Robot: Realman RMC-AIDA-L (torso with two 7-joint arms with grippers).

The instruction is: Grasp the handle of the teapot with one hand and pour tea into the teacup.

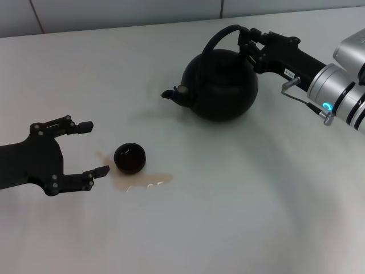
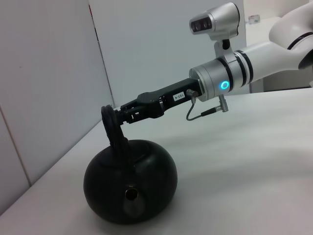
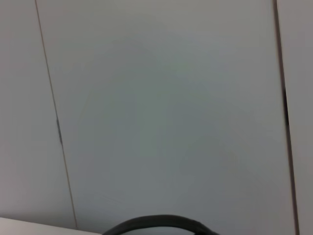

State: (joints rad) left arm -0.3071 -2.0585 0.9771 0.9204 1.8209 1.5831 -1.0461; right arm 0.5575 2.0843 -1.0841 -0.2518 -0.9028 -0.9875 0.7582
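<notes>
- My right fingers (image 1: 250,44) are clamped on the handle (image 1: 219,37) of the teapot (image 1: 221,85), which sits on the counter (image 1: 239,200).
- My left fingers (image 1: 94,147) are spread apart just beside the teacup (image 1: 130,158), not touching it.
- Tea (image 1: 145,181) puddles around the teacup.

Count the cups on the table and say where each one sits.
1. The teacup stands on the table beside the tea puddle, just ahead of the open left gripper and well apart from the teapot. None seems hidden.
</notes>
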